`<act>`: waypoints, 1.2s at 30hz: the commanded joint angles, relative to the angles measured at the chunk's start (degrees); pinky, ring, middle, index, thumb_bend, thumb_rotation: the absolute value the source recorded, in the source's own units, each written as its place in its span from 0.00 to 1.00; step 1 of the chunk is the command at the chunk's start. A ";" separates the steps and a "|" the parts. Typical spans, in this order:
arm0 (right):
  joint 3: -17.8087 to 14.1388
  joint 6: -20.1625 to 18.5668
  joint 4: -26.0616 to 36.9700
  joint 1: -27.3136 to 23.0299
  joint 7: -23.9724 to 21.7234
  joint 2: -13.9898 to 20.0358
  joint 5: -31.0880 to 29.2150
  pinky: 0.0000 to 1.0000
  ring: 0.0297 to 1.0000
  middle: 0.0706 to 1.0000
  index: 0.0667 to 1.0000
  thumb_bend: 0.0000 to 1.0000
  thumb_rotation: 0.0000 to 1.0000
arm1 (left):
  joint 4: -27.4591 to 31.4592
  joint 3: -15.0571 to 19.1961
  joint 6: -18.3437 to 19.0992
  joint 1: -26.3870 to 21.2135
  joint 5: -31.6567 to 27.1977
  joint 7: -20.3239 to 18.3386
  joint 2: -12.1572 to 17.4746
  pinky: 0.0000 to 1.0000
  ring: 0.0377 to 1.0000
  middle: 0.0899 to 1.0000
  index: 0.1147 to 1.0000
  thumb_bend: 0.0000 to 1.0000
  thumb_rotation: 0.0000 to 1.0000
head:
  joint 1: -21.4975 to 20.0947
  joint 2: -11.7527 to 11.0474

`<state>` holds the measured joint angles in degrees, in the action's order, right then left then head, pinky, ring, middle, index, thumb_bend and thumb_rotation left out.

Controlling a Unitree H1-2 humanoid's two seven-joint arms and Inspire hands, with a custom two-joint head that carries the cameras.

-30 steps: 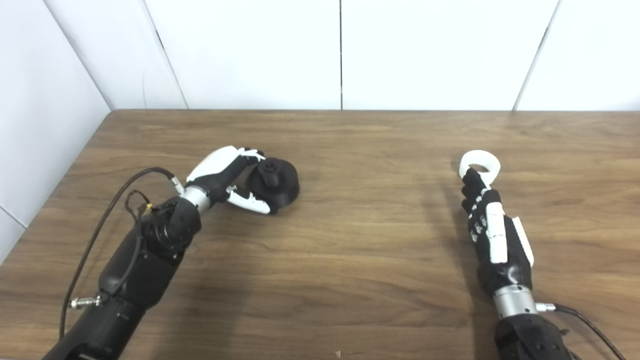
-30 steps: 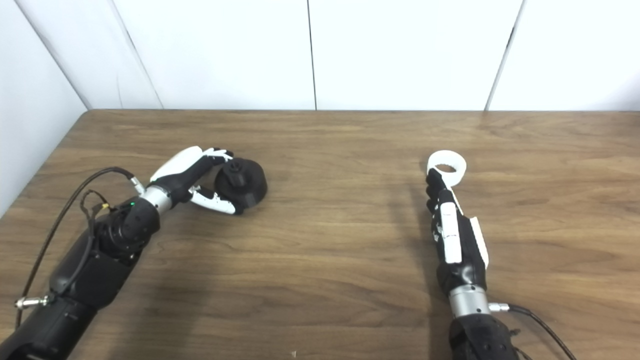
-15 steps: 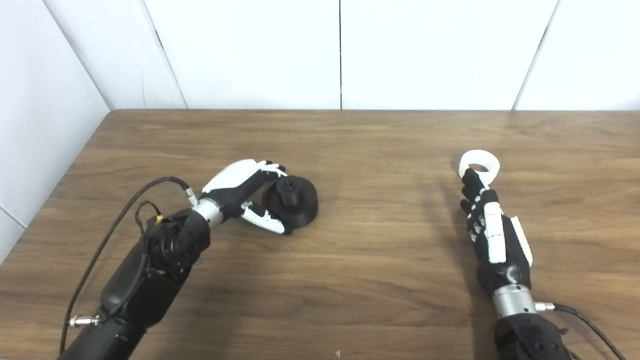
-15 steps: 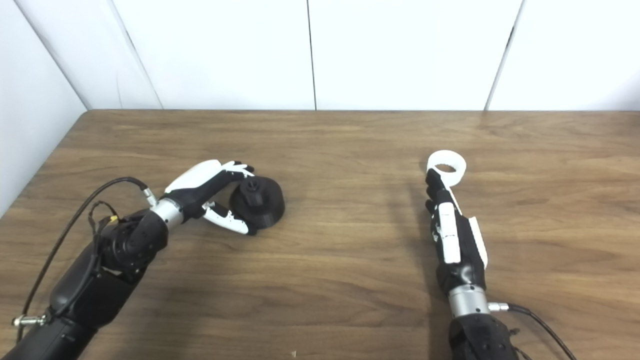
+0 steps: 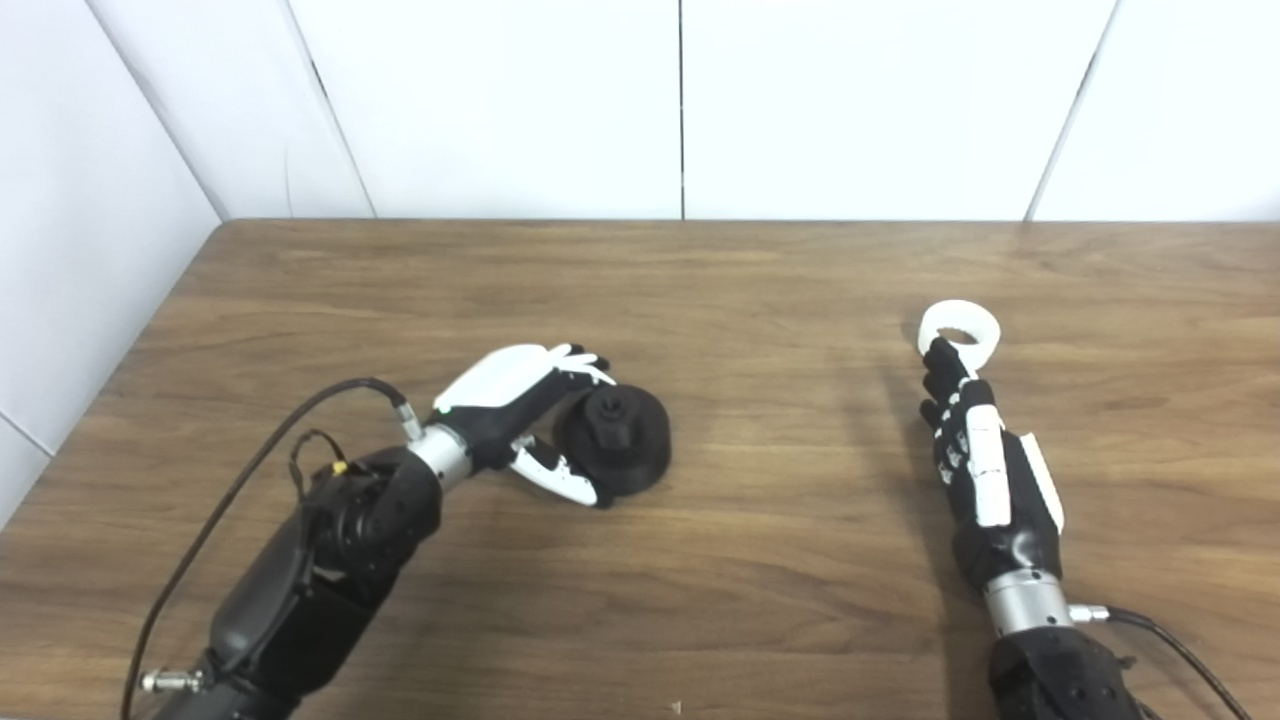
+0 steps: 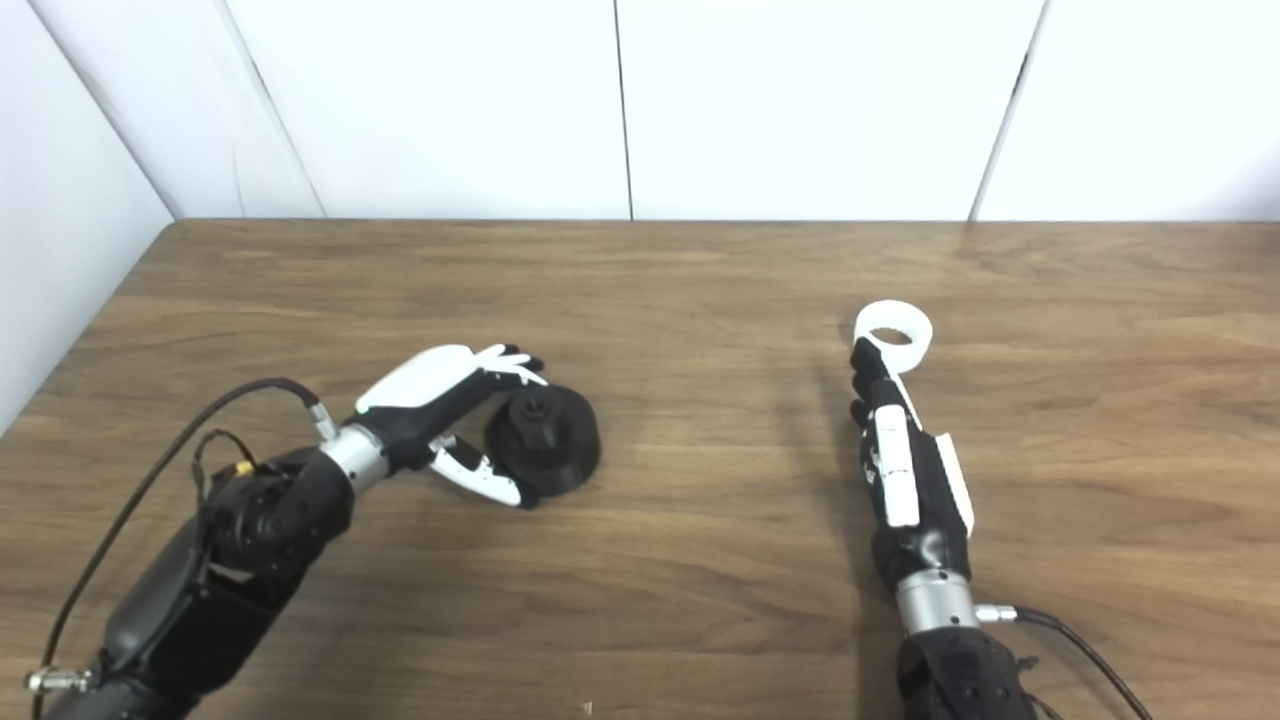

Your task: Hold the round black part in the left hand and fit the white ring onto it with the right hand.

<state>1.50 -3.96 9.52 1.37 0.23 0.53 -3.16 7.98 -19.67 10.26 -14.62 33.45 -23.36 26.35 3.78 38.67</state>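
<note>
The round black part, a squat disc with a small knob on top, rests on the wooden table left of centre. My left hand is around its left side, fingers over the far edge and thumb against the near edge, cupping it. The white ring lies flat on the table at the right. My right hand lies stretched out and open just nearer than the ring, its fingertips above the ring's near rim and nothing in its grasp.
White wall panels stand behind the table's far edge and run along its left side. Cables trail from both forearms near the bottom of the picture.
My left hand has moved right and toward me, taking the black part along the table with it. The right hand and the white ring have stayed where they were.
</note>
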 commanded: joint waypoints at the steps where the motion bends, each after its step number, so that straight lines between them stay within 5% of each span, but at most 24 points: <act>1: 0.46 -0.01 0.18 0.20 -0.98 0.17 0.21 1.00 0.99 0.96 0.95 0.54 1.00 | 1.77 -1.26 -1.16 0.02 0.35 -1.27 -0.12 0.91 1.00 0.94 0.63 0.69 0.27 | -0.01 0.12; 36: 0.74 -1.08 1.79 0.99 -0.63 0.40 1.42 1.00 0.99 0.96 0.95 0.55 1.00 | 5.13 -7.41 -3.08 4.91 2.80 -1.09 -6.56 0.91 1.00 0.95 0.63 0.71 0.31 | -1.82 1.25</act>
<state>2.16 -5.52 9.91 1.59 0.19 0.87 -1.90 12.76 -25.66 7.82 -10.70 36.58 -22.53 19.86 1.93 39.90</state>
